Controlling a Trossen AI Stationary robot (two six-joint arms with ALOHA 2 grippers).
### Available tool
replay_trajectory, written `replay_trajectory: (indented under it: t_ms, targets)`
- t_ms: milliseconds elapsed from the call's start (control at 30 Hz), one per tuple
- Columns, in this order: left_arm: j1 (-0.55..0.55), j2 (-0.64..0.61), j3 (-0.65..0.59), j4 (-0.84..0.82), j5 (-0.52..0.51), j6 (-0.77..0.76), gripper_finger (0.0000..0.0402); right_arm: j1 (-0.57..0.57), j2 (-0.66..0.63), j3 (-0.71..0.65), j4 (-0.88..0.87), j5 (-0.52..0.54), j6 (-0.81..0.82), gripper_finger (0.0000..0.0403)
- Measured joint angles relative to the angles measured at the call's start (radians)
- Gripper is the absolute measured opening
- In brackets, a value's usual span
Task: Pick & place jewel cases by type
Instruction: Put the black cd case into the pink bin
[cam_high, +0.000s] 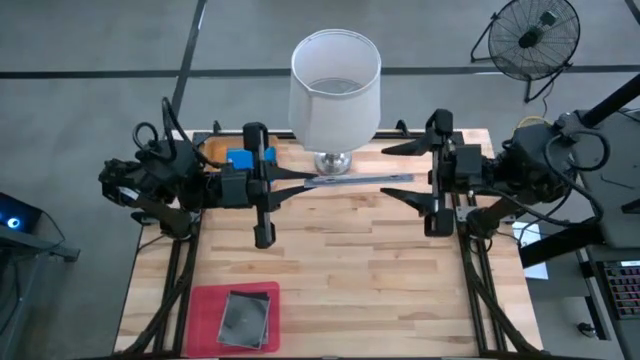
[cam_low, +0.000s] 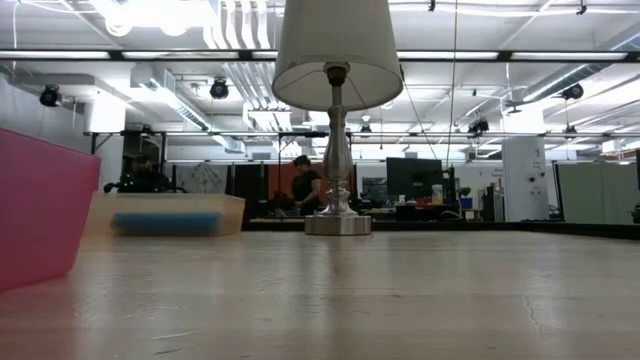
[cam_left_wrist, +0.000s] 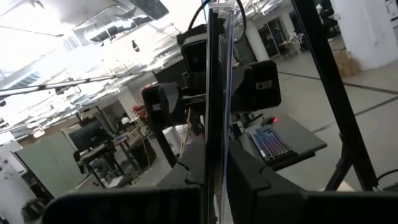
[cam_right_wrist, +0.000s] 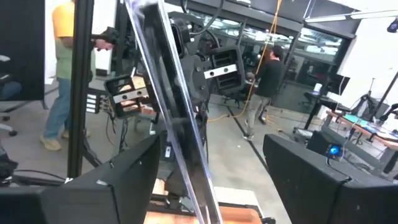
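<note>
A dark grey-transparent jewel case (cam_high: 355, 180) is held in the air on edge between the two arms, just in front of the lamp base. It shows as a thin strip in the left wrist view (cam_left_wrist: 216, 93) and the right wrist view (cam_right_wrist: 168, 93). My left gripper (cam_high: 300, 182) (cam_left_wrist: 214, 186) is shut on its left end. My right gripper (cam_high: 405, 172) (cam_right_wrist: 211, 180) is open, a finger on either side of the case's right end. Grey-transparent cases (cam_high: 245, 318) lie in the magenta-pink tray (cam_high: 205, 300). Blue cases (cam_high: 240, 158) (cam_low: 165, 222) lie in the orange tray (cam_high: 212, 148). My left gripper pinches the jewel case's left end (cam_left_wrist: 216, 155) between its two fingers, coming level from the table's left side. The case stands on edge, lifted clear of the table, and reaches out toward the right arm.
A lamp with a white shade (cam_high: 335, 85) (cam_low: 337, 50) stands on its metal base (cam_high: 333, 162) (cam_low: 338, 222) at the table's far middle, just behind the held case. The pink tray's wall (cam_low: 35, 210) is at the near left corner. Bare wood (cam_high: 400, 280) lies at the near right.
</note>
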Motion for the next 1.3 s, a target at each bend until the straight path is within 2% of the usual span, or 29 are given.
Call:
replay_trajectory:
  t_ms: [300, 433, 567, 733, 900, 1167, 1300]
  targets:
    - [0.000, -0.004, 0.000, 0.004, -0.002, -0.004, 0.0005, 0.000, -0.013, 0.000, -0.029, 0.000, 0.046, 0.0254]
    - [0.000, -0.004, 0.000, -0.005, -0.002, -0.003, 0.0005, 0.000, -0.013, -0.001, -0.050, 0.000, 0.046, 0.0229]
    - [0.001, -0.004, 0.000, -0.008, -0.008, -0.003, 0.0005, 0.000, -0.010, -0.002, -0.051, 0.000, 0.041, 0.0181]
    - [0.001, -0.005, 0.000, -0.008, -0.009, -0.002, 0.0006, 0.000, -0.010, -0.003, -0.051, 0.000, 0.035, 0.0101]
    - [0.001, -0.006, 0.000, -0.019, -0.065, -0.003, 0.0021, 0.000, -0.010, -0.005, -0.056, -0.001, -0.003, 0.0027]
    - [0.002, -0.006, 0.000, -0.022, -0.080, 0.005, 0.0039, 0.000, -0.010, -0.006, -0.055, 0.000, -0.013, 0.0035]
    - [0.001, -0.013, 0.008, -0.031, -0.137, 0.013, 0.0041, -0.001, -0.010, -0.006, -0.064, 0.004, -0.014, 0.0029]
